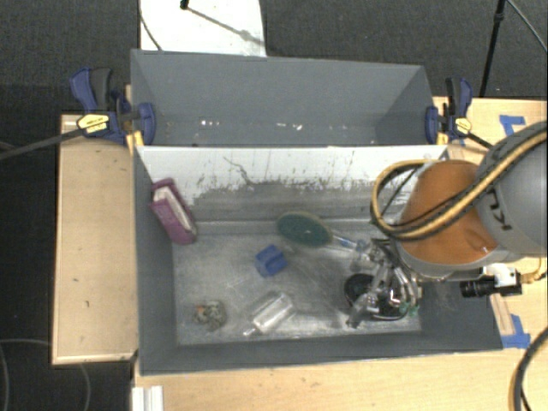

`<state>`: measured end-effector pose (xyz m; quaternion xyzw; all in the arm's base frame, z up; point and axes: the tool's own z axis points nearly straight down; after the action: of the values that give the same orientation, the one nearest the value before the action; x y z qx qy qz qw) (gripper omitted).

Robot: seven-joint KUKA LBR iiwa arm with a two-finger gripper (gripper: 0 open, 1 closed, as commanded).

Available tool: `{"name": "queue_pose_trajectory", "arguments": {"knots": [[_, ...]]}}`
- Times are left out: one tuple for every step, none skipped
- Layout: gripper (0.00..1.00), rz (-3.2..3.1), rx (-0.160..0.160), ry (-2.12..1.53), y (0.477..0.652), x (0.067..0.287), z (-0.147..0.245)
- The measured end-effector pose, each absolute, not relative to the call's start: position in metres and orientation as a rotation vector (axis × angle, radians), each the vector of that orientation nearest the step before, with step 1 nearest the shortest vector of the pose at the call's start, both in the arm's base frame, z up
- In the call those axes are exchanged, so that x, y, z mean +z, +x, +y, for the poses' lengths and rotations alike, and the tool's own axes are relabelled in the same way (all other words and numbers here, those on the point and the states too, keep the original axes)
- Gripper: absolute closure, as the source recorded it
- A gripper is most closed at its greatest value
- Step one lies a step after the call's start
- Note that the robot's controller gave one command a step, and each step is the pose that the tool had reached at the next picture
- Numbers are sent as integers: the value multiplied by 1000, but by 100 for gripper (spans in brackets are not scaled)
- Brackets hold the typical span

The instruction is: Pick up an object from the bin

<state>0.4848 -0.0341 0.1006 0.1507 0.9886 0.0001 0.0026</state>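
gripper [381, 296] low at right of bin [274, 92] — small dark round thing [356, 287] just beside it, toward bin middle; open or shut, we cannot tell.

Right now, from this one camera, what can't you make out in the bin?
1. Dark thing under the gripper: kind and shape hidden by the gripper, camera view.
2. Green round-headed tool: its handle's end runs behind the gripper.
3. Bin floor at right: covered by the arm's orange cover.
4. Small brownish thing, near-left corner: too small to identify.
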Motion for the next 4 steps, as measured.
{"name": "queue_pose_trajectory", "arguments": {"knots": [[0, 3058, 2, 691, 483, 122, -26], [0, 3012, 2, 869, 480, 71, -36], [0, 3012, 2, 867, 482, 72, -36], [100, 3010, 2, 867, 483, 73, -36]]}}
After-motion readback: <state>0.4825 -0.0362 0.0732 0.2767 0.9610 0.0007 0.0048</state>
